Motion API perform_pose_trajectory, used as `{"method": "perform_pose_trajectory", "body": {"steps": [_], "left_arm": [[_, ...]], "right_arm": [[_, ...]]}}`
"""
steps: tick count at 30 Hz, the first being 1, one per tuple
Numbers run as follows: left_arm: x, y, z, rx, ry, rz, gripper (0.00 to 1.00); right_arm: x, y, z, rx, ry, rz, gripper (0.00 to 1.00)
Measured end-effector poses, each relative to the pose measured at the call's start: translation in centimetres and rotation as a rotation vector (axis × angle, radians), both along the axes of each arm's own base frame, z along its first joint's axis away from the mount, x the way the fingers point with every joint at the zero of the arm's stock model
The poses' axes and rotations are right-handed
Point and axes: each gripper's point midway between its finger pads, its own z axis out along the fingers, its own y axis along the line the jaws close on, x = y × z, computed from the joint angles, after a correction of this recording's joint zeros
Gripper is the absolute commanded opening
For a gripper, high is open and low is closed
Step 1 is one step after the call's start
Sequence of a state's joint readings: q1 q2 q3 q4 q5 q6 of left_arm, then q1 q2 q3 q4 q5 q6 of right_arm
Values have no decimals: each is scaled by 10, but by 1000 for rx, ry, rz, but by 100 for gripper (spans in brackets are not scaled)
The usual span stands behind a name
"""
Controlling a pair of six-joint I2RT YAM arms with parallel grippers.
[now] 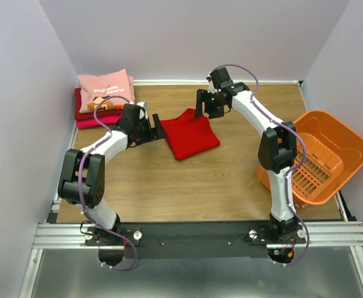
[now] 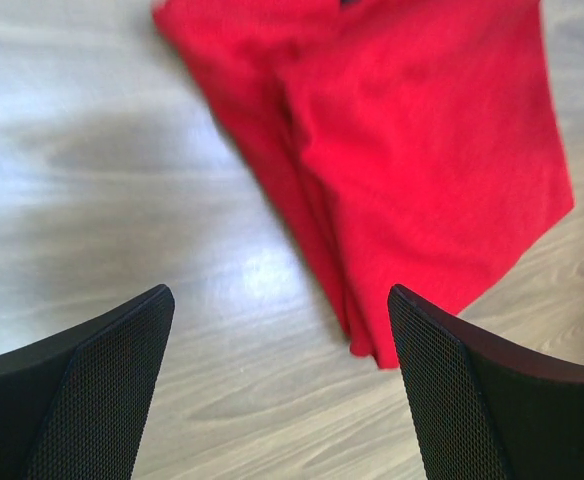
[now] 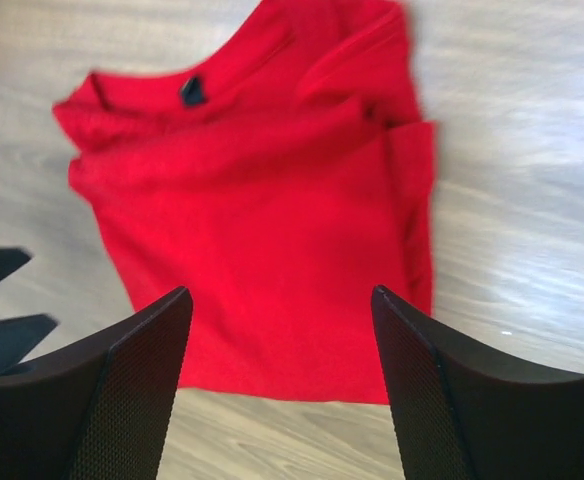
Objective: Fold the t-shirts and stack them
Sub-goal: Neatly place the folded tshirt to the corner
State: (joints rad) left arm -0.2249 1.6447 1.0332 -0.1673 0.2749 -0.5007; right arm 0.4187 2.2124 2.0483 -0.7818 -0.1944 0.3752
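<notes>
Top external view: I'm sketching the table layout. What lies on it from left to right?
First the shirt stack, then the red shirt, then the basket.

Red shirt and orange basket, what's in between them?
The right arm crosses between the red shirt and the orange basket; the rest is bare wooden table. The top view shows it.

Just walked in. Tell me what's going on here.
Two robot arms are folding t-shirts. A red t-shirt lies folded mid-table; the left claw and right claw hover open on either side of it, neither gripping. A pile of folded shirts, pink one on top, sits in the far left corner. An orange basket stands at the right.
</notes>
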Motion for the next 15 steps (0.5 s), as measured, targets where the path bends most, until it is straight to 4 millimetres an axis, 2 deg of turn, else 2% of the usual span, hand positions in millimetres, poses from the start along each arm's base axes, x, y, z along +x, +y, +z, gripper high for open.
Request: {"method": "perform_pose_trajectory", "body": {"steps": [3,10,15], "left_arm": [[-5,-5,-6,-34,2,-19,95],[-8,-27,0,-151,-53,-80,95],[-15,-38,-2,-215,-58,-107,95]], "right_arm": [[-12,12,-9,15,26,49,76],[-44,36,-31,46,104,133,75],[-53,38,-46,54,145,149,74]]}}
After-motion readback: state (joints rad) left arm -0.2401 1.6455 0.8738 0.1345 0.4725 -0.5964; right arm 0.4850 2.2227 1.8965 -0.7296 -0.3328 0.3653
